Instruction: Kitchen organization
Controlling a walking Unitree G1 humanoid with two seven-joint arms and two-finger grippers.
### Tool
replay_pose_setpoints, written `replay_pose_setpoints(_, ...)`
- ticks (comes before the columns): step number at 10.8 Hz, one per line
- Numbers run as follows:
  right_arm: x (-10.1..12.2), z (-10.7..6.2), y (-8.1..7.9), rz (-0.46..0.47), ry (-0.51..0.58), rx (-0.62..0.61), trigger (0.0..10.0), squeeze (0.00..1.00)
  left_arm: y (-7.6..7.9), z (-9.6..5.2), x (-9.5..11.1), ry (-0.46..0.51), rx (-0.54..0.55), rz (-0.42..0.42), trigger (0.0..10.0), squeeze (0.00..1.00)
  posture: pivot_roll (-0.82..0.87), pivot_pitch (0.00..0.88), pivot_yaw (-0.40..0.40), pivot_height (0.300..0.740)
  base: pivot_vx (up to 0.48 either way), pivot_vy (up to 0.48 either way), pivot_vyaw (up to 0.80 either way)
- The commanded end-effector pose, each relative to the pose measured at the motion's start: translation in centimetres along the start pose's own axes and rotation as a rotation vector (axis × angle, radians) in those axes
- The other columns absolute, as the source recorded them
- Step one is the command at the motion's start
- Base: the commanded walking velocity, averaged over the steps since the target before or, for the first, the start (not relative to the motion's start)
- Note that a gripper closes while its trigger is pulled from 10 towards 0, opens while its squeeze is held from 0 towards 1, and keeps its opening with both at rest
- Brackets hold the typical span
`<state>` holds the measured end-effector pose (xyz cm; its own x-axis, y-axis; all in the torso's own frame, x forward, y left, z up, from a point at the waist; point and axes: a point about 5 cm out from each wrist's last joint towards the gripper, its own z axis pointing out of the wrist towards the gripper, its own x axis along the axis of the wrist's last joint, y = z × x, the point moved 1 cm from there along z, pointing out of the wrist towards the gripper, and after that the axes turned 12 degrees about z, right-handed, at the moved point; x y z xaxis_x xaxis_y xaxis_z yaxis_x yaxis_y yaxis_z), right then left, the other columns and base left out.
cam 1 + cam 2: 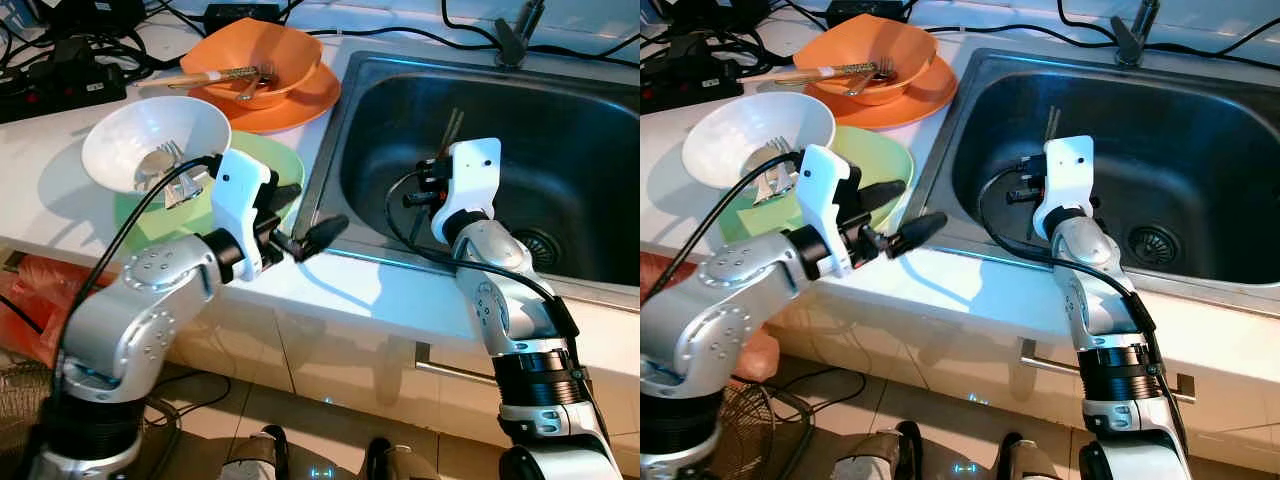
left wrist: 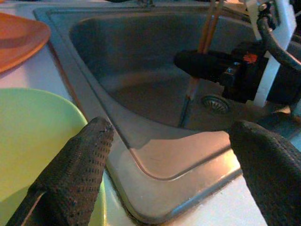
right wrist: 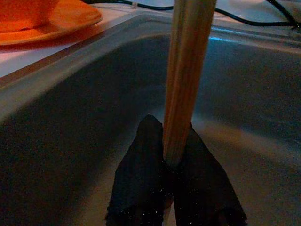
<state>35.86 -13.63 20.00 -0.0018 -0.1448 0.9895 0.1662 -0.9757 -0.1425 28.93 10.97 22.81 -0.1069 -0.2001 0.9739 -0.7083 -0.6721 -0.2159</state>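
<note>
Steel sink [image 1: 380,90]: set in the white counter [image 1: 400,290], drain [image 1: 1152,240] at its floor
Right gripper [image 3: 171,157]: inside the sink basin, fingers pinched together on a pair of wooden chopsticks [image 3: 186,80] that stand nearly upright
Left gripper [image 2: 174,155]: fingers spread wide, hovering over the sink's near corner, just beside the green plate [image 2: 33,141]
White bowl [image 1: 150,135]: rests on the green plate, cutlery inside
Orange bowl [image 1: 255,60]: sits on an orange plate [image 1: 305,100] behind the green one, utensils lying in it
Cables [image 1: 60,60]: along the counter's back edge
</note>
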Motion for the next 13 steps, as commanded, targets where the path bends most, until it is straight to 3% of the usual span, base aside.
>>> replay_pose_setpoints(1, -0.2, 0.1, -0.2, 0.003, -0.022, 0.011, 10.0, 1.00, 0.4, -0.1, 0.4, 0.007, -0.036, 0.011, 10.0, 0.00, 0.15, 0.201, 0.032, 0.740, 0.000, 0.000, 0.00)
replay_pose_setpoints(4, -0.5, 0.1, -0.2, -0.001, -0.032, 0.003, 10.0, 1.00, 0.9, -0.3, 0.2, -0.024, -0.093, 0.029, 10.0, 0.00, 0.15, 0.197, 0.038, 0.740, 0.000, 0.000, 0.00)
replay_pose_setpoints(8, -0.4, 0.3, 0.0, -0.013, -0.008, -0.027, 10.0, 1.00, 0.9, -0.2, 0.4, -0.018, -0.092, 0.038, 10.0, 0.00, 0.16, 0.188, 0.038, 0.740, 0.000, 0.000, 0.00)
replay_pose_setpoints(13, 2.6, 0.9, 0.1, 0.027, 0.150, -0.038, 10.0, 1.00, -1.0, 0.4, 3.4, 0.124, 0.067, 0.142, 10.0, 0.00, 0.16, 0.140, 0.035, 0.740, 0.000, 0.000, 0.00)
